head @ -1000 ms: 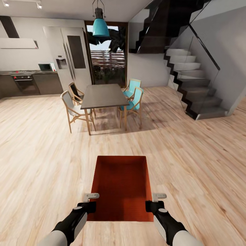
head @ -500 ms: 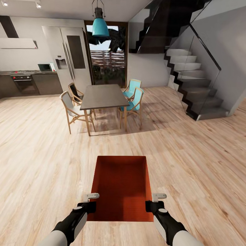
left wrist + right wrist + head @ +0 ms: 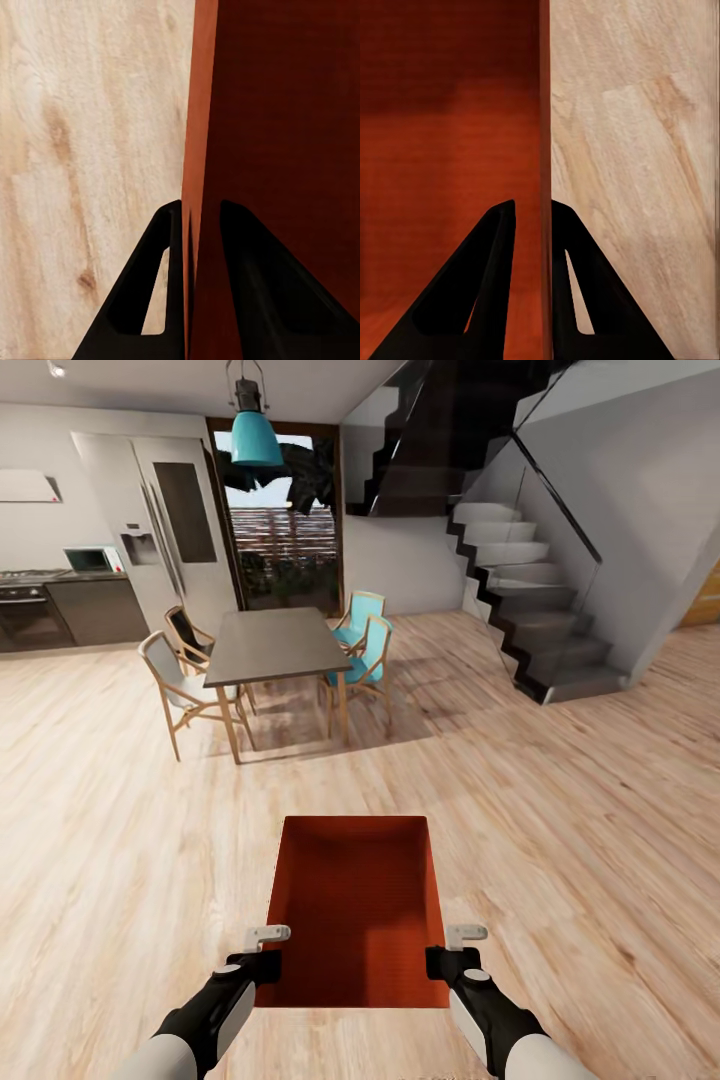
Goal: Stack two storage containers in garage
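The storage container (image 3: 358, 905) hung in front of the robot, above the light wood plank floor (image 3: 120, 840), carried level between both arms with its open top facing up. In the head view the left gripper (image 3: 262, 958) sat at the container's near left corner and the right gripper (image 3: 450, 958) at its near right corner, each at the side wall close to the near edge.

The left wrist view showed how that grip was made: the left gripper (image 3: 199, 247) straddled the container's thin orange-red wall (image 3: 196, 135), one dark finger (image 3: 146, 300) outside over the wood floor and the other inside over the ribbed interior. The inner finger stood clear of the wall, so the left gripper was partly open around it. In the right wrist view the right gripper (image 3: 532, 247) did the same on the opposite wall (image 3: 544, 97), with one finger (image 3: 472, 300) inside the bin and the other outside over the planks, partly open around the wall.

Further off stood a dark dining table (image 3: 272, 645) with wooden chairs, two of them teal (image 3: 362, 650), beneath a teal pendant lamp (image 3: 256, 435). A grey staircase (image 3: 530, 620) rose at the right, and a kitchen counter with an oven (image 3: 40, 605) lay at the far left.
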